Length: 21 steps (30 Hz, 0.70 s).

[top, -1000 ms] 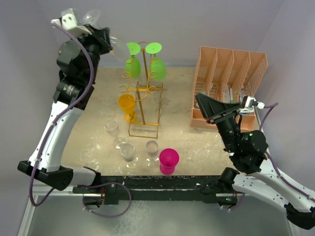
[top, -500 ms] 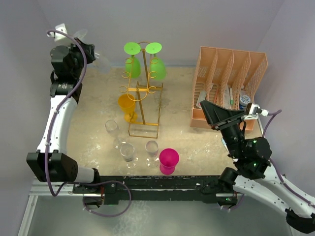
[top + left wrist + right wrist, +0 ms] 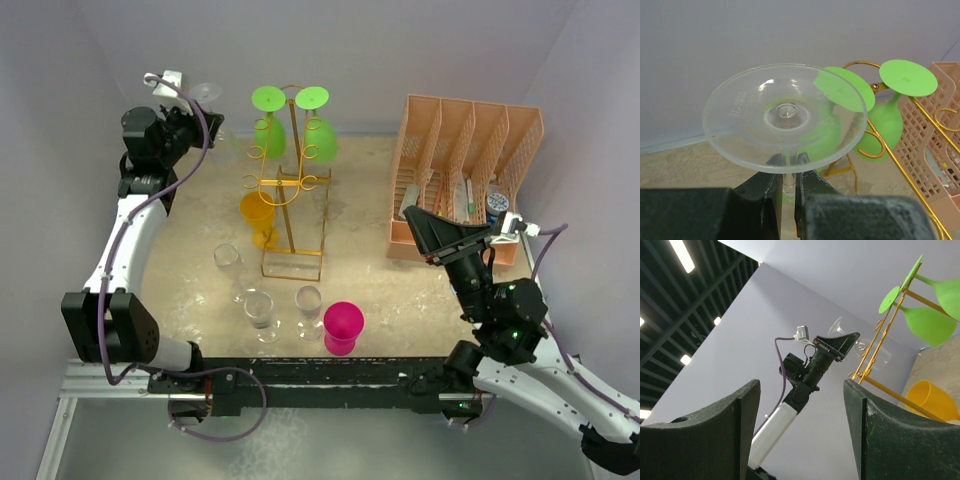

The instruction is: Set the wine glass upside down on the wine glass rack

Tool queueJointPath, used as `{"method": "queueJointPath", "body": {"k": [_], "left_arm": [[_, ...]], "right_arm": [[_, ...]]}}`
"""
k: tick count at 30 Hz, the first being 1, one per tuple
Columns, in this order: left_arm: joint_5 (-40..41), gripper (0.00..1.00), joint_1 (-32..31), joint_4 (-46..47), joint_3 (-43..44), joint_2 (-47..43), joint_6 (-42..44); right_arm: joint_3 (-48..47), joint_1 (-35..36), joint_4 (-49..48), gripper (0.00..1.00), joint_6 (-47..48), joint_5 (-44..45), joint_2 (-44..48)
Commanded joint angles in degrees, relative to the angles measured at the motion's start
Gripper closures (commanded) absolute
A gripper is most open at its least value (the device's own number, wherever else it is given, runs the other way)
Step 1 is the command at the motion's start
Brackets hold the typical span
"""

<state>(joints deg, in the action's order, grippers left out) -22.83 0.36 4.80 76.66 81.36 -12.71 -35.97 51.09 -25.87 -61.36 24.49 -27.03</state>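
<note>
The left fingers (image 3: 776, 172) are being pressed together on the thin stem of a clear wine glass (image 3: 785, 117), so the glass is being gripped tight. The glass is being held upside down. Its round flat foot is being shown on top, and its bowl is being hidden below the fingers in the left wrist view. In the top view the glass is being held up in the air near the far left corner, above the sandy surface (image 3: 190, 250). It is being kept to the left of the tall gold wire rack (image 3: 292, 195), near it but apart from it, and no hook is being touched by it.

The right fingers (image 3: 720, 440) are being held wide apart, and nothing is being gripped between them. They are being held up over the right side of the surface, just in front of a peach mesh box (image 3: 465, 120) with tall slots. They are being pointed across at the rack and the left arm.

Two green plastic glasses (image 3: 270, 135) are being carried upside down on the top hooks of the rack, side by side. A yellow cup (image 3: 257, 212) is being seen low on the rack's left side; whether it is hanging or standing cannot be told. Three small clear glasses (image 3: 260, 308) and a pink cup (image 3: 343, 325) are being left standing on the surface in front of the rack's base.
</note>
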Motion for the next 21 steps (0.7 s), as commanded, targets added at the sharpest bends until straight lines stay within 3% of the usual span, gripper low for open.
{"method": "queueJointPath", "body": {"k": [1,9,14,21], "left_arm": [[-6.6,1.0,0.3,6.1,0.6,1.4,4.1],[-14.2,1.0,0.3,9.2,0.3,4.5,4.6],[-15.9,1.0,0.1,13.2,1.2,7.0,-1.5],[-18.0,1.0,-1.0,17.7,-0.2,8.7,-0.5]], "right_arm": [[-1.2,0.1,-0.2,0.31,-0.8,0.5,-0.5],[-2.0,0.1,0.4,0.31,-0.6,0.6,-0.5],[-2.0,0.1,0.3,0.31,-1.2,0.7,-1.4],[-2.8,0.1,0.3,0.31,-0.7,0.4,-2.1]]}}
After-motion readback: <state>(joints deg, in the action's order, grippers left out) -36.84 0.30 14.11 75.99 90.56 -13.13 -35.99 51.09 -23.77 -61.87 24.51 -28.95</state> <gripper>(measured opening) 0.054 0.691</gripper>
